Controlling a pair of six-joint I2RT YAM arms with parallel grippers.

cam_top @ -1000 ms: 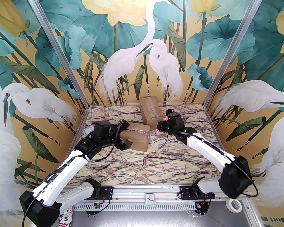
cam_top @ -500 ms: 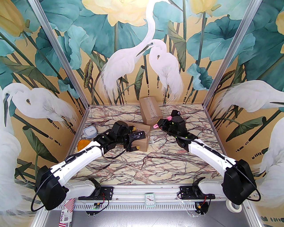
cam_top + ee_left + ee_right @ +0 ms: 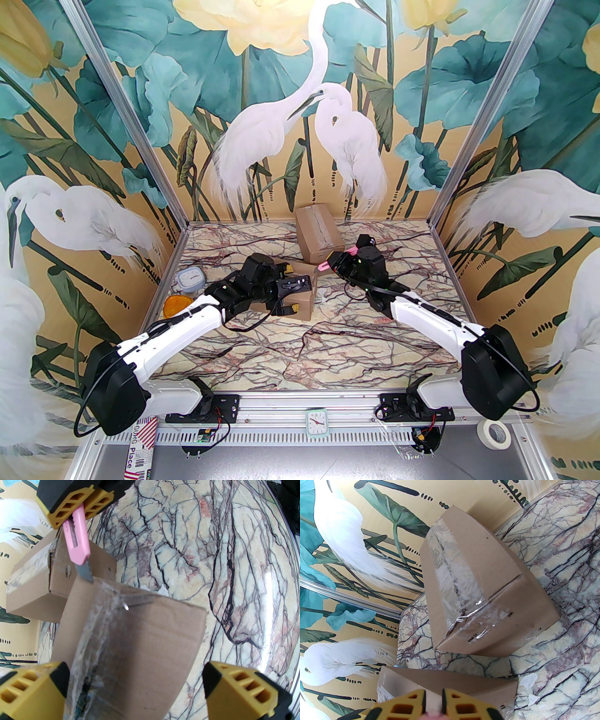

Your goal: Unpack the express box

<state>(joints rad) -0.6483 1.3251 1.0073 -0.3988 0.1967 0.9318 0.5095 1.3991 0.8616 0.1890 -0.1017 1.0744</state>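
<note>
clutter sat well left of the brown cardboard express box sealed with clear tape (image 3: 304,304): a small grey-lidded plastic tub (image 3: 190,280) and an orange round lid (image 3: 174,305), both on the veined marble tabletop (image 3: 356,337). the left gripper (image 3: 290,288) hung over that box with its yellow-padded jaws spread wide, one on either side of the top, gripping nothing. whether the pads touched the cardboard could not be told. at the box's far right corner, the right gripper (image 3: 333,262) was clamped on a pink plastic utility knife (image 3: 323,266). in the left wrist view the knife's grey blade (image 3: 84,573) met the far top edge of the box, just beside the tape strip (image 3: 98,630). a second taped brown cardboard box (image 3: 318,232) lay just behind the first.

the step in hand looked like slitting the seal, barely begun, with the flaps shut. next, the blade probably needed to shift onto the taped seam and be drawn shallowly along it, while the left jaws closed to brace the box against sliding.
</note>
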